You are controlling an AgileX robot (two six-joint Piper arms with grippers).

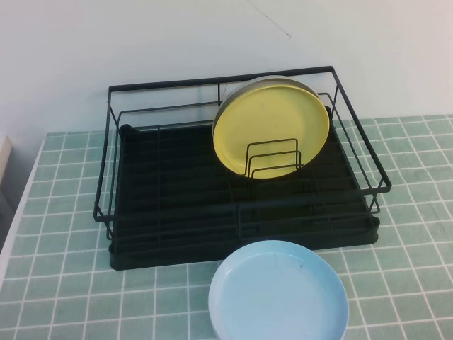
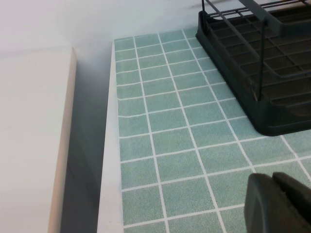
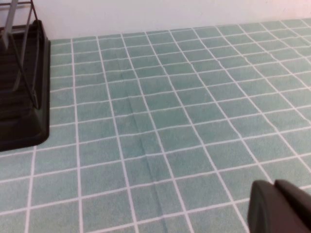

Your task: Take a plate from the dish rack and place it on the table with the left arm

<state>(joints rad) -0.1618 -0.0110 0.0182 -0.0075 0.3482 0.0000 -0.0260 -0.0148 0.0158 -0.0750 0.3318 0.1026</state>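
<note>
The yellow plate [image 1: 271, 126] stands on edge in the black dish rack [image 1: 177, 205], leaning against upright wire dividers, with a grey-white plate [image 1: 244, 91] just behind it. The rack sits on the green tiled table [image 1: 64, 269]. Neither arm shows in the high view. My left gripper [image 2: 272, 180] is shut and empty, low over bare tiles to the left of the rack's front corner [image 2: 272, 116]. My right gripper [image 3: 273, 187] is shut and empty, over bare tiles to the right of the rack [image 3: 22, 111].
A light blue plate [image 1: 277, 294] lies flat on the table in front of the rack. The table's left edge [image 2: 109, 160] drops off beside a pale board. A white wall stands behind the rack.
</note>
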